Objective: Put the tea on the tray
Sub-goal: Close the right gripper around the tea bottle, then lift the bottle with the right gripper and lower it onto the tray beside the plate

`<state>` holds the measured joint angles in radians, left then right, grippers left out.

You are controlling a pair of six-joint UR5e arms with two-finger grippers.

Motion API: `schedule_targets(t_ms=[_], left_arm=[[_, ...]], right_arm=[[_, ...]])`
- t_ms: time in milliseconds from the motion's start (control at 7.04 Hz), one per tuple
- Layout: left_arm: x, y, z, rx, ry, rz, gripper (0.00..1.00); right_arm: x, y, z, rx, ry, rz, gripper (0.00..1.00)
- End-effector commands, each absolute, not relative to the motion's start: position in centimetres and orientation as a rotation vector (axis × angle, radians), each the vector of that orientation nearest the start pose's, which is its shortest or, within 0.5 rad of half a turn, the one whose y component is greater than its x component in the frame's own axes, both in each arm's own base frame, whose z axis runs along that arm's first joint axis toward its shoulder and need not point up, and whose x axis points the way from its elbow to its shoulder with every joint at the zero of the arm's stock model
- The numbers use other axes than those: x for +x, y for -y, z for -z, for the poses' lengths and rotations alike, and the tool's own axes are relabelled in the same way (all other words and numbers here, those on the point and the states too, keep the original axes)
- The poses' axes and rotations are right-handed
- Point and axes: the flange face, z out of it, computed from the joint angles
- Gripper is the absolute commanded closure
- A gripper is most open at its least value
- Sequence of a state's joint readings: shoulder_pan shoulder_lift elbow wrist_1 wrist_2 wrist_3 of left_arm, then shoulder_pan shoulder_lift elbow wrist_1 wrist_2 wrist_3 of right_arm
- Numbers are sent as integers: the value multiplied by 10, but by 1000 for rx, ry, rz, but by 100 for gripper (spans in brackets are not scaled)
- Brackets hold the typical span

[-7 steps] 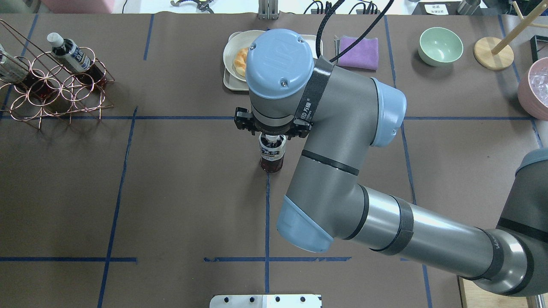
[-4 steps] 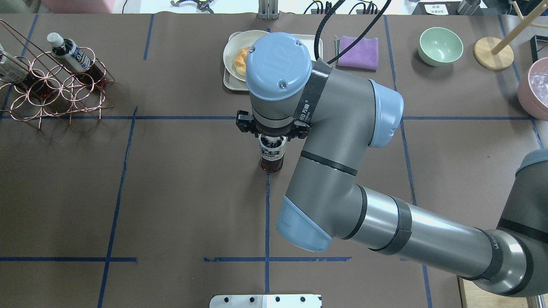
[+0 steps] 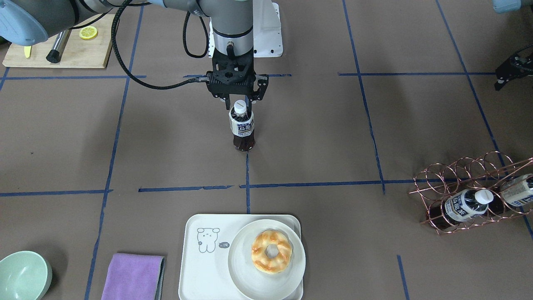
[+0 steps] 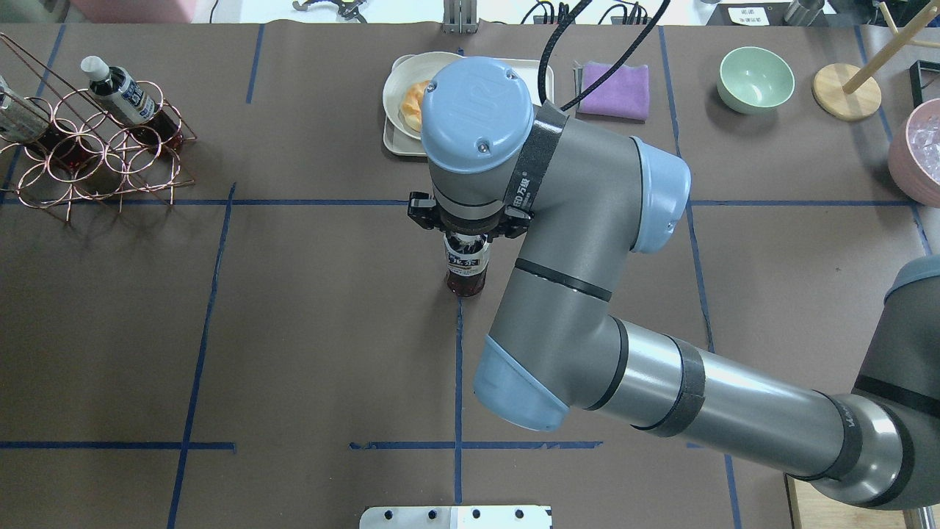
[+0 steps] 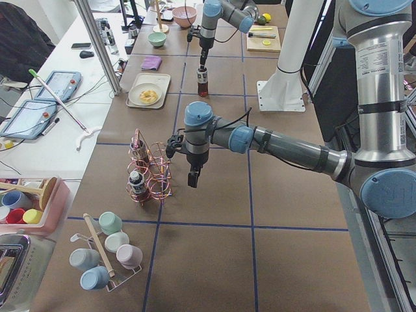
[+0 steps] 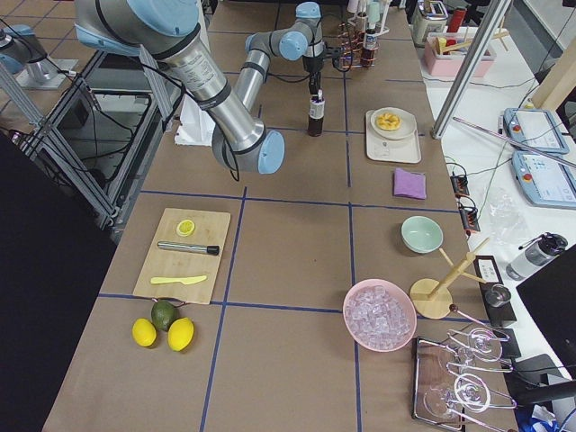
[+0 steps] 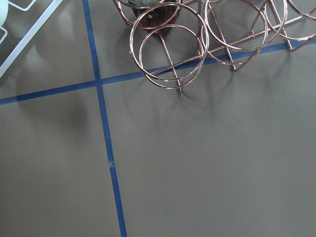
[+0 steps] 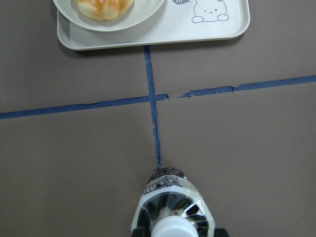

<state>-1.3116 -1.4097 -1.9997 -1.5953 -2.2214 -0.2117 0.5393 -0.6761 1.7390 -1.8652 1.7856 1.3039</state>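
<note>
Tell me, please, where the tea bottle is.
In the front-facing view the tea bottle stands mid-table on a blue tape line, under the right gripper, with the tray nearer the camera.

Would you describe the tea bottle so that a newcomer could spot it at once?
Look to the middle of the brown table, where the right gripper hangs. Directly beneath it stands a small bottle of dark tea with a white cap and white label. It alone stands upright on the bare table; the two bottles like it stand in the copper wire rack.

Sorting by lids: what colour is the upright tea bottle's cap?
White screw cap, best seen in the front-facing view.
</note>
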Motion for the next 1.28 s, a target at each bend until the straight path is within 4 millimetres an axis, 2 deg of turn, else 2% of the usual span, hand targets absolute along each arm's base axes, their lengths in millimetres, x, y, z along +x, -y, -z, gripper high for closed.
schedule_targets(t_ms=[0,142,284,568,711,853,995,1137], left_arm=[[39,434,-527,121,-694,-140,0],[40,434,-526,123,-694,-140,0],[40,434,-526,123,-694,-140,0],[40,434,-526,124,-694,-141,0],[40,434,-525,126,-694,-141,0],[40,434,-524,127,-695,-142,0],[40,434,-524,127,-695,-142,0],[40,434,-522,131,-696,-143,0]], right_arm=[[-510,436,-86,112,786,-176,70],[-508,436,-85,113,788,-176,100],[-506,436,-81,115,793,-177,100],[-465,461,-67,146,819,-229,100],[-445,480,-60,182,824,-242,100],[-425,501,-62,216,809,-246,100],[-399,530,-66,262,784,-230,100],[-386,560,-78,274,749,-216,100]])
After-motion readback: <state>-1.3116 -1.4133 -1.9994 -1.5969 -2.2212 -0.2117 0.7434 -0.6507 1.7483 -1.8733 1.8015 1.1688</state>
